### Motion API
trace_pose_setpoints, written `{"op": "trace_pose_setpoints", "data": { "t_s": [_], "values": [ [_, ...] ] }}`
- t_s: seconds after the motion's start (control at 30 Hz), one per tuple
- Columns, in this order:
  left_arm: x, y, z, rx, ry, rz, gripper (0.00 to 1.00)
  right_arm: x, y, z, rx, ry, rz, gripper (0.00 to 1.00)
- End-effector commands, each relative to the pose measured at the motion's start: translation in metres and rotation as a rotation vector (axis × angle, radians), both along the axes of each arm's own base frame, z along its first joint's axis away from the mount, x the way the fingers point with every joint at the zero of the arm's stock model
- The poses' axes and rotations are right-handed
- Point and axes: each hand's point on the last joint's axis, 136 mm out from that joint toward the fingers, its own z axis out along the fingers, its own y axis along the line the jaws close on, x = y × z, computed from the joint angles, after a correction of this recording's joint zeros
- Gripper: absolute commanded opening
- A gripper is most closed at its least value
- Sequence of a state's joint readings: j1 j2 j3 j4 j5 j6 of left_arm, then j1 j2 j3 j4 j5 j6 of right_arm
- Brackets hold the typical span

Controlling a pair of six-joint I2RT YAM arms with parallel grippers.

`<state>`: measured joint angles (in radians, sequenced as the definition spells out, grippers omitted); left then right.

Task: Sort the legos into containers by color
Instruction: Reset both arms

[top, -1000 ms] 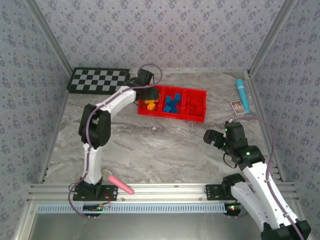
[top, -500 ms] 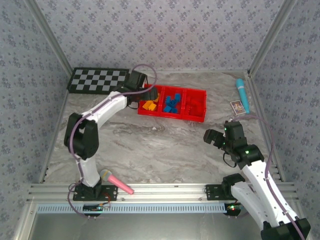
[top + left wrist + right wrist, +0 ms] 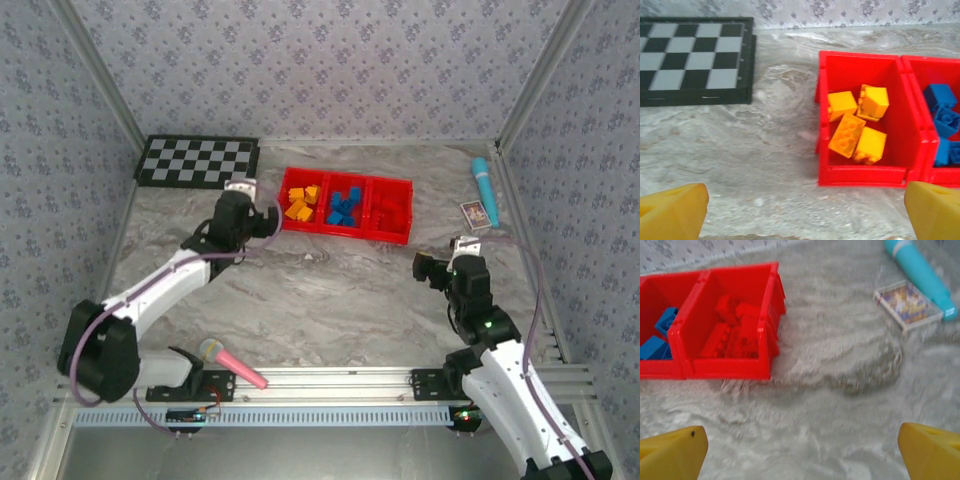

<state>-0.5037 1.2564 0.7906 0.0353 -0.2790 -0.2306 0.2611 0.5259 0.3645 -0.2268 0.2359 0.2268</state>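
Three containers [image 3: 340,232] hold color-sorted legos [image 3: 343,208] (left gripper [image 3: 802,212] spread wide).

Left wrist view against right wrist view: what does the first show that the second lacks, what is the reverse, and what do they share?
Left wrist: the checkered board and the orange-yellow legos in the left compartment of the red tray. Right wrist: the red legos in the right compartment, plus a teal tube and a small card box on the table. Both: the blue legos in the middle compartment, and the tray itself.
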Motion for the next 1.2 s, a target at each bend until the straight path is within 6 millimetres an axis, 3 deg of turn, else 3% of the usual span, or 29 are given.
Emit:
{"op": "trace_pose_setpoints", "data": {
  "t_s": [0.0, 0.27, 0.4, 0.53, 0.6, 0.63, 0.73, 0.97, 1.13, 1.17],
  "values": [
    [-0.005, 0.019, 0.026, 0.073, -0.200, 0.015, 1.00, 0.021, -0.007, 0.029, -0.166, -0.224, 0.016, 1.00],
    [-0.026, 0.057, -0.004, 0.139, -0.209, 0.081, 1.00, 0.064, -0.033, -0.005, -0.154, -0.183, -0.017, 1.00],
    [-0.026, 0.070, -0.018, 0.157, -0.192, 0.115, 1.00, 0.088, -0.034, -0.035, -0.173, -0.142, 0.010, 1.00],
    [-0.025, 0.087, -0.022, 0.156, -0.198, 0.166, 1.00, 0.112, -0.023, -0.045, -0.195, -0.137, 0.082, 0.99],
    [-0.022, 0.095, -0.022, 0.158, -0.218, 0.173, 1.00, 0.122, -0.026, -0.071, -0.191, -0.115, 0.063, 1.00],
    [-0.020, 0.101, -0.021, 0.155, -0.226, 0.185, 1.00, 0.127, -0.035, -0.063, -0.194, -0.173, -0.001, 1.00],
    [-0.012, 0.120, -0.029, 0.132, -0.208, 0.208, 1.00, 0.128, -0.054, -0.070, -0.153, -0.092, -0.077, 1.00],
    [0.013, 0.172, -0.074, 0.067, -0.131, 0.328, 1.00, 0.130, -0.055, -0.069, -0.171, -0.071, -0.090, 1.00],
    [0.033, 0.167, -0.101, 0.067, -0.121, 0.262, 1.00, 0.130, -0.055, -0.068, -0.172, -0.075, -0.091, 1.00],
    [0.030, 0.162, -0.097, 0.060, -0.160, 0.234, 1.00, 0.130, -0.055, -0.068, -0.173, -0.074, -0.091, 1.00]
  ]
}}
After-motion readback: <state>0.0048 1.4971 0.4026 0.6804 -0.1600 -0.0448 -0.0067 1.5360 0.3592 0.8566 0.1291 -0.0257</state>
